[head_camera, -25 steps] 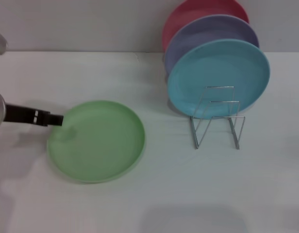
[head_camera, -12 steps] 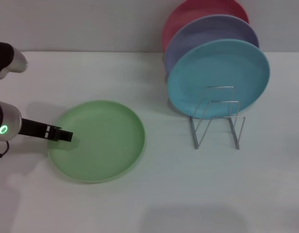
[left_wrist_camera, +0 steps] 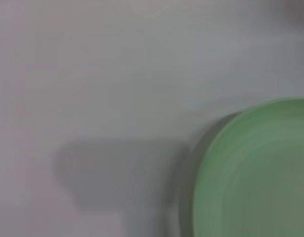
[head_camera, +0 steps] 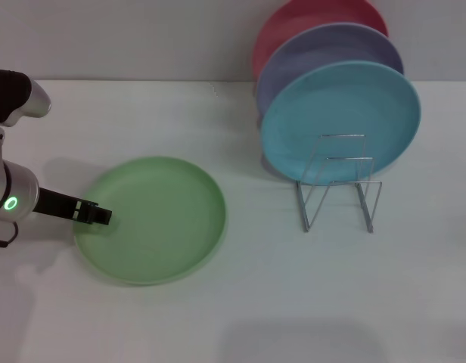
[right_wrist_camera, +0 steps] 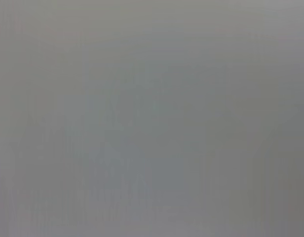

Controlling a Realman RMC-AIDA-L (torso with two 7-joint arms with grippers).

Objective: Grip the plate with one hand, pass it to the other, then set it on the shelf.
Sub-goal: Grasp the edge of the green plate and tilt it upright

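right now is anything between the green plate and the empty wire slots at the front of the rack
Nothing visible does. The green plate lies flat on the white table, with bare tabletop between it and the wire rack. The blue plate stands just behind the empty front loops. The left gripper is at the green plate's left rim.

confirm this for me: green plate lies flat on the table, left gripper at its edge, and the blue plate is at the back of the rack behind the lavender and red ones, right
Not quite. The head view shows the blue plate at the front of the rack, with the lavender plate behind it and the red plate at the back. The rest holds: the green plate lies flat on the table, with the left gripper at its edge.
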